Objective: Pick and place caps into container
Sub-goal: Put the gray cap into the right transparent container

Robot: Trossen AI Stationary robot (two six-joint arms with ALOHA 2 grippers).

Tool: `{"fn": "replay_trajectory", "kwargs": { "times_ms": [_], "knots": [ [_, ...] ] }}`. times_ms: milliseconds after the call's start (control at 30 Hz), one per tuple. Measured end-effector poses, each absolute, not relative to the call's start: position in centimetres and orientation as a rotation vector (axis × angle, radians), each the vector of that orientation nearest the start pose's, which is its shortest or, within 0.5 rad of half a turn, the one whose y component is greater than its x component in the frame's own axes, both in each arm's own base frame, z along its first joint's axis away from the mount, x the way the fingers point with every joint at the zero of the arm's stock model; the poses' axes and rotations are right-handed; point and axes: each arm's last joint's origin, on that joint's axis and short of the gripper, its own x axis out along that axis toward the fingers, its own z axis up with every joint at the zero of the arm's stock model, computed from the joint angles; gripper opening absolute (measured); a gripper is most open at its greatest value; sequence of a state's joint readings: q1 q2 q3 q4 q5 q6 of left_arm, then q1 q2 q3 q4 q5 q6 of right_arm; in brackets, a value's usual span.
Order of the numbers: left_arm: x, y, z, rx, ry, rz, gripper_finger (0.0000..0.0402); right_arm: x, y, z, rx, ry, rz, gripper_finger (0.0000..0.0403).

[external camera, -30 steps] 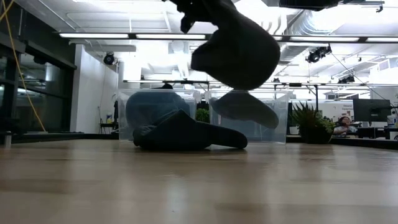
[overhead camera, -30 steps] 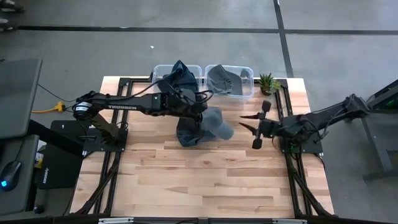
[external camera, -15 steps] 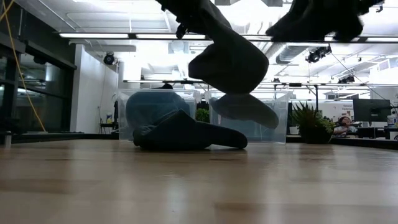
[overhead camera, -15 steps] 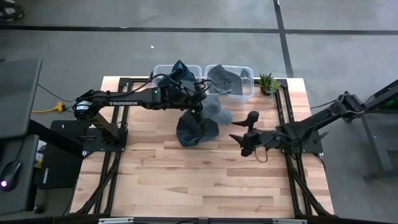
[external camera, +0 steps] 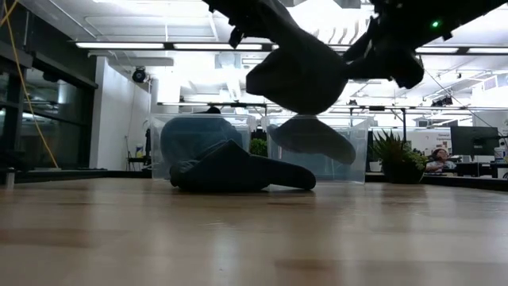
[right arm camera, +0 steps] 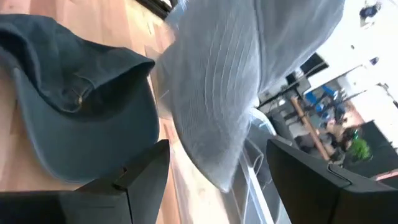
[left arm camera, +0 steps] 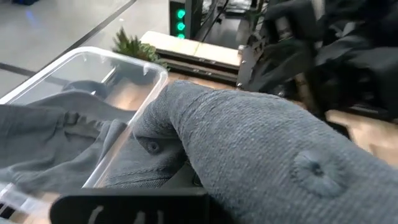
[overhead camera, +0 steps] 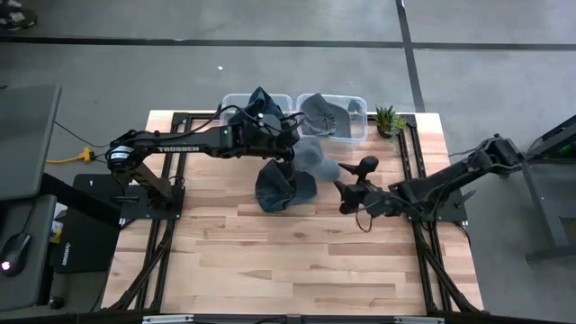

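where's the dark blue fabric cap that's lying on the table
The dark blue fabric cap lies mid-table in the high view, just in front of the left clear plastic bin.

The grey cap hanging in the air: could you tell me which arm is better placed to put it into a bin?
Probably the left: its gripper already holds the grey cap beside the bins, while the right gripper stands open and empty nearby.

Ribbed cloth cap [left arm camera: 261, 149] (matt), wooden table [overhead camera: 306, 252]

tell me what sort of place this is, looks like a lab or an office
Most likely a robotics lab in an open-plan workspace: a wooden table with two arms on black frames, a concrete floor with taped lines, and ceiling strip lights with exposed ducts and desks beyond.
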State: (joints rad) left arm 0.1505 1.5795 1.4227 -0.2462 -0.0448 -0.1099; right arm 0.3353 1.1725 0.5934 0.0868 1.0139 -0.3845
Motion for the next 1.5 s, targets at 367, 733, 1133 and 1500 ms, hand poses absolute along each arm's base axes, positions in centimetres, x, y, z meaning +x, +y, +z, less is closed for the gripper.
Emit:
{"fn": "replay_trajectory", "kwargs": {
  "times_ms": [367, 733, 1133, 1500],
  "knots": [
    [35.9, 5.5, 35.2, -0.13, 0.375, 0.204, 0.0002, 23.3, 1.5, 22.2, -0.516, 0.539, -0.6, 0.026],
    [35.9, 5.5, 35.2, -0.13, 0.375, 0.204, 0.0002, 23.5, 0.2, 22.1, -0.372, 0.517, -0.585, 0.0167],
    [35.9, 5.7, 35.2, -0.114, 0.374, 0.233, 0.001, 23.4, 0.0, 22.2, -0.369, 0.508, -0.67, 0.0012],
    [35.8, 5.8, 35.1, 0.153, 0.415, 0.234, 0.0069, 22.8, -1.5, 23.2, -0.229, 0.45, -0.633, 0.0004]
  ]
}}
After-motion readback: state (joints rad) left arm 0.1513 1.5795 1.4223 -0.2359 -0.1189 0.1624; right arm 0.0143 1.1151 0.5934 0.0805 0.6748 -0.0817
